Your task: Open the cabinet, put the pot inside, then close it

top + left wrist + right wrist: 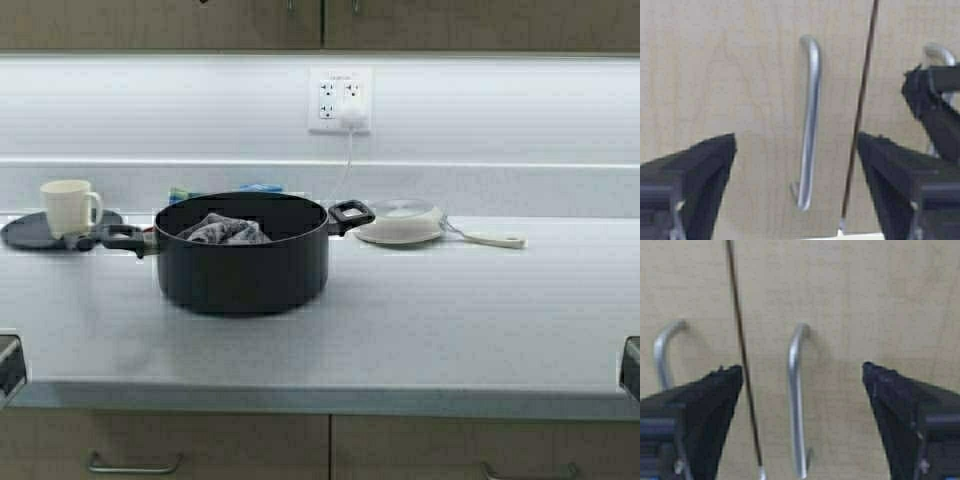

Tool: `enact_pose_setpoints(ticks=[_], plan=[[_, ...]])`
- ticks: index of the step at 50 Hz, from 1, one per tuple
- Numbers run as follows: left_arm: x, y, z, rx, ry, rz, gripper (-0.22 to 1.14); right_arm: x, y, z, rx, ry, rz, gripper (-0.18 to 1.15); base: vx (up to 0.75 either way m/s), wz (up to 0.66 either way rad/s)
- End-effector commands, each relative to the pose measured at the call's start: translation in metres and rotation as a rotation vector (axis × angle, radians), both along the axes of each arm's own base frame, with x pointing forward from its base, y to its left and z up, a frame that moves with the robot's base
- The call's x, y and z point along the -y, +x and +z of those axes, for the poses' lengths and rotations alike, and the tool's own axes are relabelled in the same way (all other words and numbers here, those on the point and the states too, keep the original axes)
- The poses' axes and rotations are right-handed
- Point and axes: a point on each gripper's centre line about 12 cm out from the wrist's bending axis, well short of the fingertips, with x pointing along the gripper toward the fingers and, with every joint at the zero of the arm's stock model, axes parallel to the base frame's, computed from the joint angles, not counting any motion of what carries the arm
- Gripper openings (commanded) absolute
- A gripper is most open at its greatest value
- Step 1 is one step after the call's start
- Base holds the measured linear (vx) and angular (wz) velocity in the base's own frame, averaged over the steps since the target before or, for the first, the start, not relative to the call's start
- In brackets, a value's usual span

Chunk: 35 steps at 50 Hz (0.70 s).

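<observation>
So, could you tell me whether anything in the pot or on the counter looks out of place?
Yes: a crumpled grey cloth lies inside the pot, odd for something about to be stored. Otherwise the cabinet doors are shut and straight, and nothing on the counter looks spilled or damaged.

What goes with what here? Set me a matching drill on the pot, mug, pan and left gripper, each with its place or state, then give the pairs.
Things:
1. pot
2. mug
3. pan
4. left gripper

Places or states:
a. open, facing a door handle
b. on a dark mat
c. holds a grey cloth
d. white, upside down, below the outlet

Pairs: 1-c, 2-b, 3-d, 4-a.

The right gripper is also open, at the other door's handle.
</observation>
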Motion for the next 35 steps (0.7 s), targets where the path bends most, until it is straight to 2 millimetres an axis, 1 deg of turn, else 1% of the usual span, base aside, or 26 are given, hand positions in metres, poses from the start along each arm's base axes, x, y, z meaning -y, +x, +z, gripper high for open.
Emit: enact_pose_setpoints(ticks=[1,8,14,17,19,20,22,24,26,28,30,31,32,33,35], plan=[[0.01,0.012,0.017,0.051,-0.029,0.0,1.02,0.004,0.013,0.016,0.04,0.028,-0.025,1.01,0.0,0.0],[0.012,0.024,0.014,0.056,-0.033,0.009,1.01,0.009,0.026,0.019,0.043,0.035,-0.04,1.01,0.0,0.0],[0.007,0.033,0.009,0.05,-0.031,0.029,1.01,0.009,0.036,0.02,0.031,0.038,-0.032,1.01,0.0,0.0],[0.005,0.036,0.008,0.054,-0.025,0.04,0.99,0.01,0.039,0.019,0.03,0.038,-0.036,0.99,-0.02,0.0],[0.004,0.036,0.007,0.055,-0.015,0.043,0.95,0.01,0.039,0.018,0.029,0.038,-0.035,0.95,-0.03,-0.01],[0.003,0.036,0.007,0.055,-0.014,0.043,0.92,0.01,0.039,0.019,0.03,0.039,-0.035,0.91,-0.04,-0.02],[0.003,0.036,0.006,0.053,-0.01,0.043,0.82,0.011,0.038,0.02,0.031,0.04,-0.036,0.79,-0.04,-0.02],[0.003,0.035,0.005,0.05,-0.007,0.044,0.67,0.011,0.037,0.022,0.033,0.04,-0.034,0.61,-0.04,-0.01],[0.003,0.034,0.004,0.041,-0.005,0.04,0.46,0.011,0.036,0.019,0.024,0.037,-0.03,0.37,-0.05,-0.01],[0.002,0.032,0.004,0.033,-0.012,0.035,0.19,0.012,0.034,0.018,0.017,0.032,-0.024,0.12,-0.05,-0.02],[0.001,0.03,0.006,0.027,-0.014,0.028,-0.03,0.012,0.032,0.018,0.009,0.03,-0.014,-0.08,-0.04,0.0],[0.001,0.029,0.005,0.023,-0.013,0.026,-0.12,0.012,0.031,0.018,0.007,0.029,-0.013,-0.13,-0.04,0.02],[0.001,0.029,0.005,0.019,-0.013,0.024,-0.16,0.013,0.03,0.017,0.006,0.028,-0.013,-0.14,-0.03,0.02],[0.001,0.028,0.006,0.017,-0.013,0.023,-0.16,0.014,0.029,0.018,0.006,0.03,-0.013,-0.12,-0.03,0.01],[0.0,0.026,0.008,0.014,-0.012,0.019,-0.09,0.015,0.027,0.019,0.006,0.03,-0.013,0.01,-0.02,-0.01]])
